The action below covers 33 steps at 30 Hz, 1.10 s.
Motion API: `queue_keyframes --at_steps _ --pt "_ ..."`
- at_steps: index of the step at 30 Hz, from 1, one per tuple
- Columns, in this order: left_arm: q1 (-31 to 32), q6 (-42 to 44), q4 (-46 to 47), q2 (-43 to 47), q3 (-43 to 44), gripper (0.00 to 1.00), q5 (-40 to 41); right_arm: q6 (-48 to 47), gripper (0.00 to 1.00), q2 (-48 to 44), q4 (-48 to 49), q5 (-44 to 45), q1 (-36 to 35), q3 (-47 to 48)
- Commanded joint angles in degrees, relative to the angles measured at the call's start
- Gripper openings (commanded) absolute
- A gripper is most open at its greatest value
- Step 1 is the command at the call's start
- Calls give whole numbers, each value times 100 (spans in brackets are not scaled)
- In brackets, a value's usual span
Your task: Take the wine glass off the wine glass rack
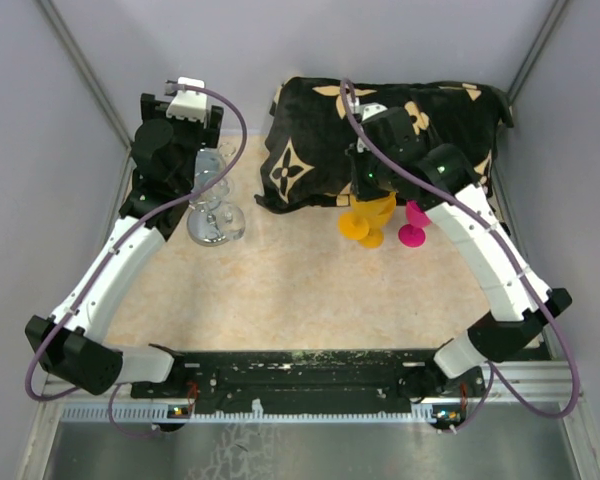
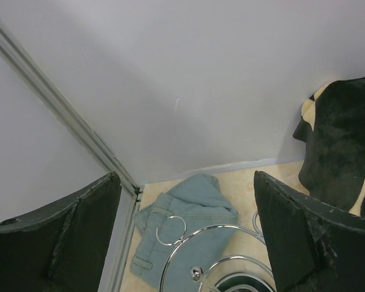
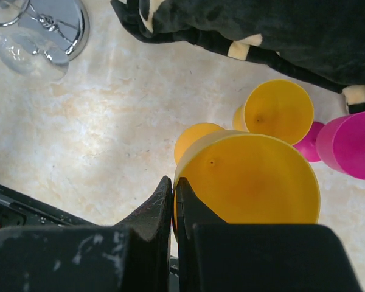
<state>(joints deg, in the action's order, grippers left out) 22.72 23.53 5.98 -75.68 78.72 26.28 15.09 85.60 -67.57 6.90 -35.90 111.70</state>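
The wine glass rack (image 1: 213, 205) is a chrome wire stand on a round shiny base at the back left. Its rings (image 2: 219, 255) show at the bottom of the left wrist view, and its base (image 3: 64, 21) at the top left of the right wrist view. A clear wine glass (image 3: 27, 50) is by the base; I cannot tell whether it hangs on the rack. My left gripper (image 2: 185, 176) is open and empty above the rack (image 1: 185, 180). My right gripper (image 3: 172, 182) is shut on the rim of a yellow wine glass (image 3: 255, 176), right of the rack (image 1: 372, 205).
A second yellow glass (image 3: 278, 111) and a magenta glass (image 3: 353, 143) stand beside the held one. A black cushion with cream pattern (image 1: 380, 130) lies at the back. A grey-blue cloth (image 2: 188, 219) lies in the back left corner by the wall.
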Motion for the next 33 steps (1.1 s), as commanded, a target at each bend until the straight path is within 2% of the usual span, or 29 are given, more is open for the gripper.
queue_keyframes --at_steps 1,13,19,33 --pt "-28 -182 -68 81 13 94 -80 76 0 57 110 621 -301 -178" --pt "-31 -240 -157 120 -37 94 -136 705 0 -355 888 878 -339 -2207" --pt "-34 -290 -219 125 -32 94 -196 953 0 -660 1507 953 -140 -3166" --pt "-33 -353 -309 156 21 93 -231 881 0 -714 1980 1019 145 -3671"
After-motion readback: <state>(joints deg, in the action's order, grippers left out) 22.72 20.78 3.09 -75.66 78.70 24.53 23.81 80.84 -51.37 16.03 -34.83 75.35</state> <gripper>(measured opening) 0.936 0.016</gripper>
